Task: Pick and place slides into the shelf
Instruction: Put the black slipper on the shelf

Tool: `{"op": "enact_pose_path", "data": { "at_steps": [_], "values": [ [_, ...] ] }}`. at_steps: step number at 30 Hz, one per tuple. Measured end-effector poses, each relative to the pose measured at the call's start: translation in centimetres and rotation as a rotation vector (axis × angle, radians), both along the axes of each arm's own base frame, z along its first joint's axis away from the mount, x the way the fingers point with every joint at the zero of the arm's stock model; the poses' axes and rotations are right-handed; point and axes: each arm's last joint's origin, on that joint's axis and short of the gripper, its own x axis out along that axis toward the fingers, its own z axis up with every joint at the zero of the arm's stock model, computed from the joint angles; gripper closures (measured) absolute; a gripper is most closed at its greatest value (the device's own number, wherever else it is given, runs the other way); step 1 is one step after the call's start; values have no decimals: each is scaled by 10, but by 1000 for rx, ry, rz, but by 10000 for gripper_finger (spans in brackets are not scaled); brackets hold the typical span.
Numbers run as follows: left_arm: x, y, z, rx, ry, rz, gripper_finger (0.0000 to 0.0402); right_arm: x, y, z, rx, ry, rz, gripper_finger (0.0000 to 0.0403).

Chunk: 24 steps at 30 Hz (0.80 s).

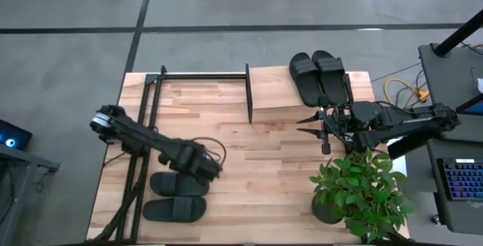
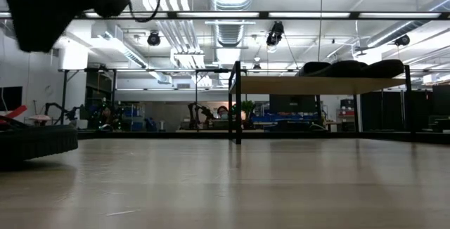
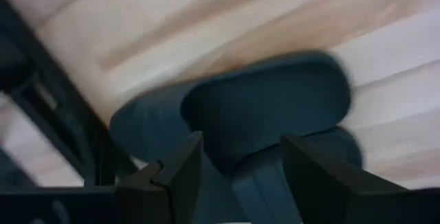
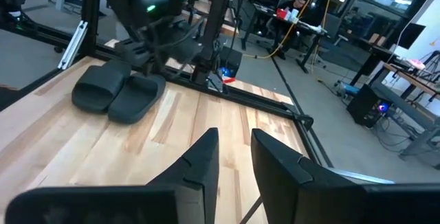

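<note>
While the left tool [image 1: 205, 164] hangs spread just above the near pair of slides [image 1: 176, 195] on the bench [image 1: 264, 170], the right tool [image 1: 311, 124] sits empty near the shelf [image 1: 302, 95], fingers narrowly apart, with the far pair of slides [image 1: 320, 76] resting on its plank top.

- table [image 1: 279, 163]: pale wood planks, smooth with a soft sheen
- slides [image 1: 321, 76]: matt black, rubbery-looking foam or plastic
- shelf [image 1: 272, 87]: light wood plank top, thin black metal frame
- gripper fingers [image 4: 199, 159]: dark matt plastic
- plant [image 1: 362, 193]: glossy green leaves
</note>
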Motion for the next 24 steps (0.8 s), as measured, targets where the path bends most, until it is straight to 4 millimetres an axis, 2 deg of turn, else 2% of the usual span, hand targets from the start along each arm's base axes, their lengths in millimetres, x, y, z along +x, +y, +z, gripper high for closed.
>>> {"op": "enact_pose_path", "data": {
  "at_steps": [9,16,24],
  "values": [
    [3,-28,-35,87,171,69,224,1,0,-6,-3,17,0,326],
    [3,-31,-58,157,388,77,224,1,0,-10,-7,29,1,334],
    [10,-36,-78,160,408,47,224,1,0,-9,-14,26,2,326]
  ]
}}
